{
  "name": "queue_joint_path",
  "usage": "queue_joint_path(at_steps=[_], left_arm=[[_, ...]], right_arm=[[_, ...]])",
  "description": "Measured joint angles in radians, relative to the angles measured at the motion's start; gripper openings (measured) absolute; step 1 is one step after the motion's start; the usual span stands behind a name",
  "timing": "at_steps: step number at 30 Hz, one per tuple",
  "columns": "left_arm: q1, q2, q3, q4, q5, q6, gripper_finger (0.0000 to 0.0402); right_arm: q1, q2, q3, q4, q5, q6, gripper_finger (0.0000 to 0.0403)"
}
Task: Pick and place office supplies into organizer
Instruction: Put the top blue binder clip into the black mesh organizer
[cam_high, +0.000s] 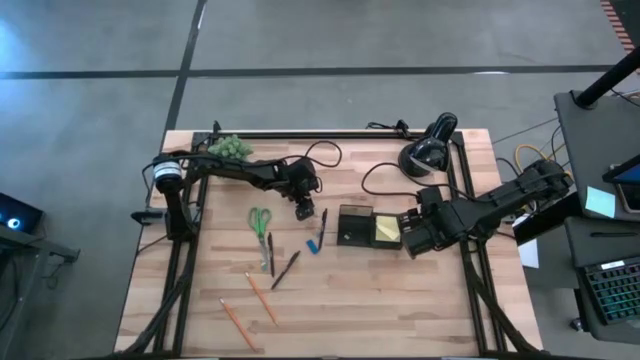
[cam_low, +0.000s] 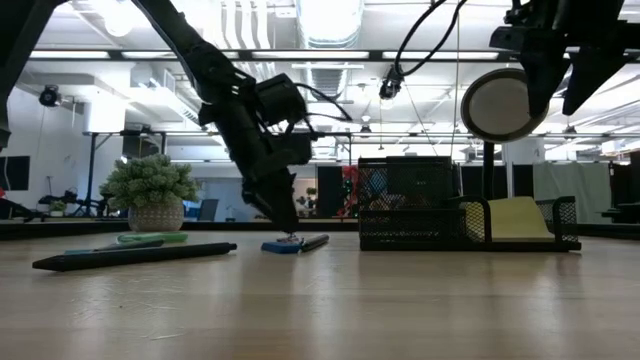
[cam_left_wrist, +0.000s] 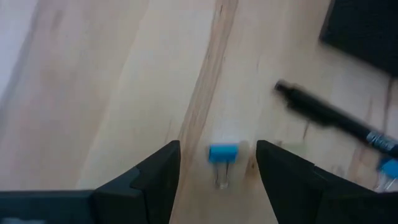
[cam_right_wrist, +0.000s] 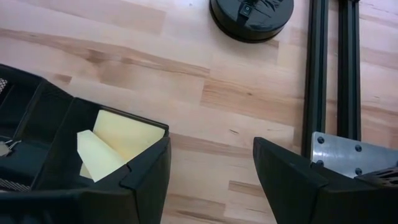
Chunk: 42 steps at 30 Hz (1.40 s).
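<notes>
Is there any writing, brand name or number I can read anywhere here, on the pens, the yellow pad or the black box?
None can be read.
Dark pen: pale marks near one end, too blurred to read.
Yellow sticky-note pad: blank as far as it shows.
Organizer: no label visible.
Desk lamp: a small mark on its base, too small to read.

Light wood-plank worktop (cam_high: 400, 310). Directly on it: black mesh organizer (cam_high: 354, 226) near centre; green-handled scissors (cam_high: 261, 221) to its left; two orange pencils (cam_high: 262, 300) near front-left; dark pens (cam_high: 285, 269) between; small blue clip (cam_left_wrist: 222, 154) beside pen; potted plant (cam_high: 230, 147) and desk lamp (cam_high: 428, 146) at back edge.
</notes>
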Motion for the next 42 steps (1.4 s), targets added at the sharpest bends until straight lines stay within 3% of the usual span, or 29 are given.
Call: queue_joint_path(at_steps=[12,25,42], left_arm=[[-0.003,0.013,-0.005,0.011,-0.003,0.003,0.0194],[-0.016,0.024,-0.005,0.010,-0.054,0.057,0.0099],[-0.052,-0.002,0.015,-0.044,-0.086,0.073,0.0095]], right_arm=[[0.000,0.000,0.002,-0.004,-0.003,-0.007,0.0219],[0.000,0.000,0.002,-0.006,-0.003,-0.023,0.0219],[0.000,0.000,0.002,-0.008,-0.003,-0.026,0.0219]])
